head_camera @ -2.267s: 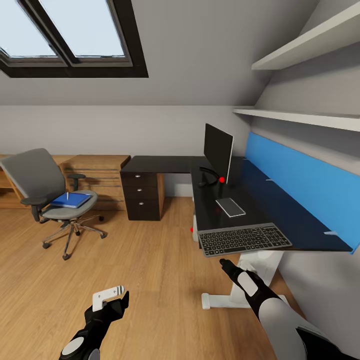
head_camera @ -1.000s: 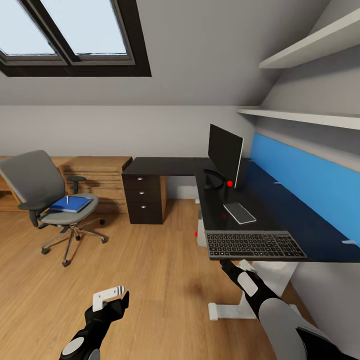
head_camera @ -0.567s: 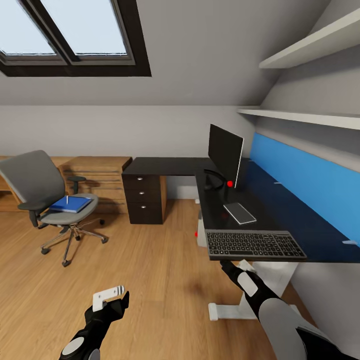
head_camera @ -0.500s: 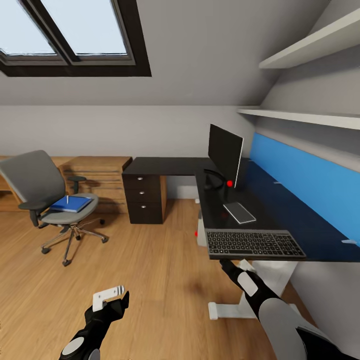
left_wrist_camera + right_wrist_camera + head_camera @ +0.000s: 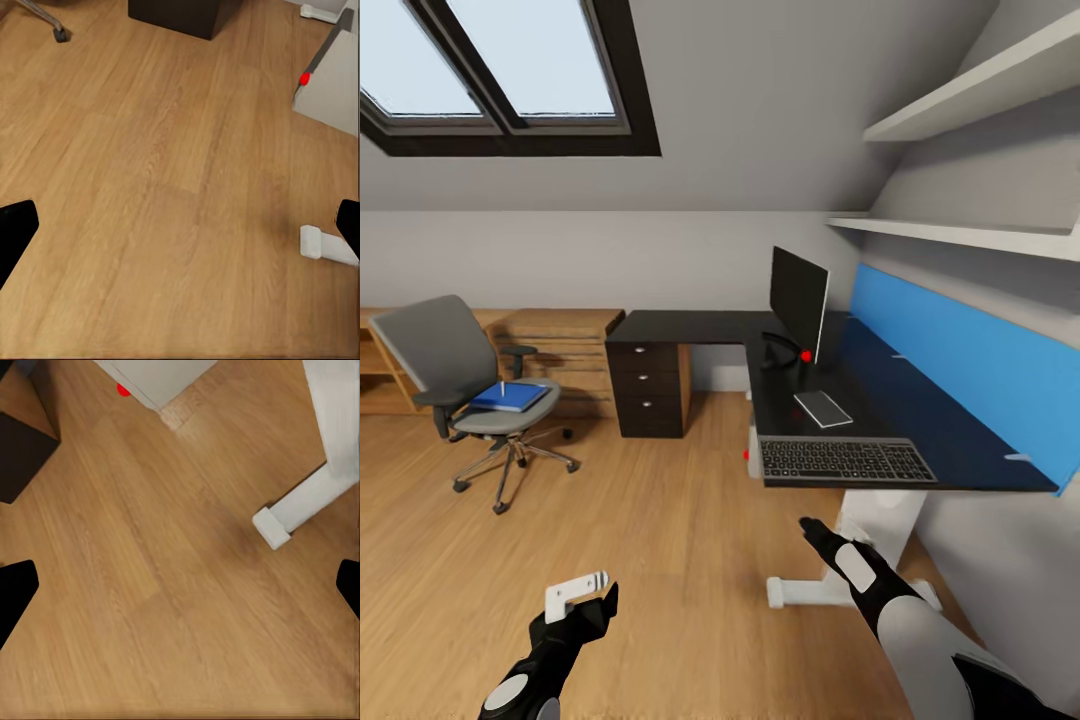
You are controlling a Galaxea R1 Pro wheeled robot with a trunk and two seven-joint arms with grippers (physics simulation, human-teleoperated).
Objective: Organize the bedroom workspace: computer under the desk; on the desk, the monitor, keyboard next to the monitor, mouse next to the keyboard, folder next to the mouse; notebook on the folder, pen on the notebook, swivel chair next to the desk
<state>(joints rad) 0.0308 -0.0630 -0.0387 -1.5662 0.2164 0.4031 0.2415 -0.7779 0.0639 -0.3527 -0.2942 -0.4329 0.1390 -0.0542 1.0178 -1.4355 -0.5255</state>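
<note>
Change: the whole head view has shifted since half a second ago, so the camera moved; the keyboard and monitor sit as before on the desk, the folder as before on the chair, and both arms hang in the same pose.
Left gripper (image 5: 582,592): low over the wood floor (image 5: 660,520), holding nothing; in the left wrist view its dark fingertips (image 5: 15,232) sit at opposite edges of the picture, spread wide.
Right gripper (image 5: 807,527): pointing toward the desk's near end, below the top's edge; fingertips (image 5: 15,589) likewise far apart in the right wrist view, nothing between them.
Desk (image 5: 920,440): black L-shaped top along the blue wall panel (image 5: 970,360), white leg (image 5: 880,515) with a foot bar on the floor just ahead of the right gripper.
Keyboard (image 5: 846,460): at the desk's near edge.
Notebook (image 5: 822,408): flat on the desk between keyboard and monitor, apart from both.
Monitor (image 5: 798,296): upright on its stand at the desk's corner.
Drawer unit (image 5: 648,388): under the desk's far wing.
Chair (image 5: 470,385): well apart from the desk, in front of a low wood cabinet (image 5: 565,345).
Folder (image 5: 508,397): on the chair seat, the pen (image 5: 502,387) on top of it.
Open room: bare floor between chair, drawer unit and both grippers.
Overhead: skylight (image 5: 510,70) and two wall shelves (image 5: 970,235).
</note>
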